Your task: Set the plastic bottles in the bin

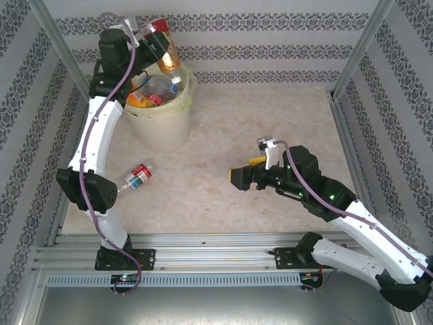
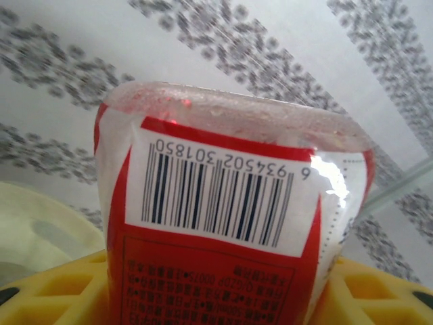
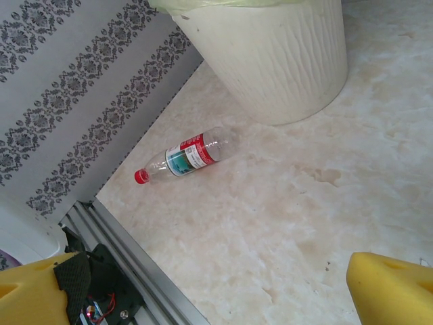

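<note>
we are seeing the left pincer (image 1: 158,46) clamped on a red-labelled bottle (image 2: 216,203), holding it just above the bin (image 1: 162,128), with its yellow fingers (image 2: 54,291) pressing on both sides of the label. several bottles (image 1: 154,91) are lying inside the bin. one more bottle (image 3: 189,154) is lying on its side on the bench (image 1: 270,122), near the bin. the right pincer (image 1: 245,172) is hovering over the bench, jaws wide apart.
</note>
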Robot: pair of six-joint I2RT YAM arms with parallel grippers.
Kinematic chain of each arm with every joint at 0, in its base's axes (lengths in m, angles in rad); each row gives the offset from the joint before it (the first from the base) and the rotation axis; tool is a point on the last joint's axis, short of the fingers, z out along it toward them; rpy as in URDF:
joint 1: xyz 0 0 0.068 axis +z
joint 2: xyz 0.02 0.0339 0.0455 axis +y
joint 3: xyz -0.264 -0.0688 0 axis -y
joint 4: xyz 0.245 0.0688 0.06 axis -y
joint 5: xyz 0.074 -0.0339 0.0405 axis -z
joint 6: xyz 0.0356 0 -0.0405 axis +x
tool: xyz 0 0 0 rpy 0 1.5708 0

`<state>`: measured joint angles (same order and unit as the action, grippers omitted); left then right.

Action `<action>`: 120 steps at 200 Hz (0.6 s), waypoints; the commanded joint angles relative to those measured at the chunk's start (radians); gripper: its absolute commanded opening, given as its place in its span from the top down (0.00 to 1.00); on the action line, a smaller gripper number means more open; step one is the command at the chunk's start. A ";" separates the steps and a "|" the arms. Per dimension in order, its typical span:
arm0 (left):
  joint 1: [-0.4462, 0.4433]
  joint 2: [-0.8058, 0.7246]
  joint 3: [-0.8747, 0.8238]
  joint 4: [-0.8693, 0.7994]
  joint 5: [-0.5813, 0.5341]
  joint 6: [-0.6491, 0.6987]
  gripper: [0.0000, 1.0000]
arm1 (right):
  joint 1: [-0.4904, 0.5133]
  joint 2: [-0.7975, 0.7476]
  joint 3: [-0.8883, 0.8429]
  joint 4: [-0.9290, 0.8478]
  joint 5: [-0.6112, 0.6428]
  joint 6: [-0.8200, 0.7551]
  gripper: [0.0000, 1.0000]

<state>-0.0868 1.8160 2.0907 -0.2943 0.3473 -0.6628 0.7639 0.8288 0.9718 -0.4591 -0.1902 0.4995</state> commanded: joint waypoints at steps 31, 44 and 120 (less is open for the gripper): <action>0.072 -0.017 -0.010 -0.040 -0.122 0.109 0.42 | 0.008 -0.011 0.010 0.004 0.023 0.008 0.03; 0.085 -0.014 -0.014 -0.067 -0.129 0.111 0.42 | 0.008 -0.009 0.009 0.004 0.025 0.010 0.03; 0.093 0.027 -0.031 -0.186 -0.152 0.097 0.41 | 0.009 0.013 0.023 -0.004 0.015 0.012 0.02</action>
<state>-0.0017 1.8259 2.0682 -0.4229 0.2199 -0.5575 0.7639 0.8444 0.9718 -0.4599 -0.1871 0.5022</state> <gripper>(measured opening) 0.595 0.975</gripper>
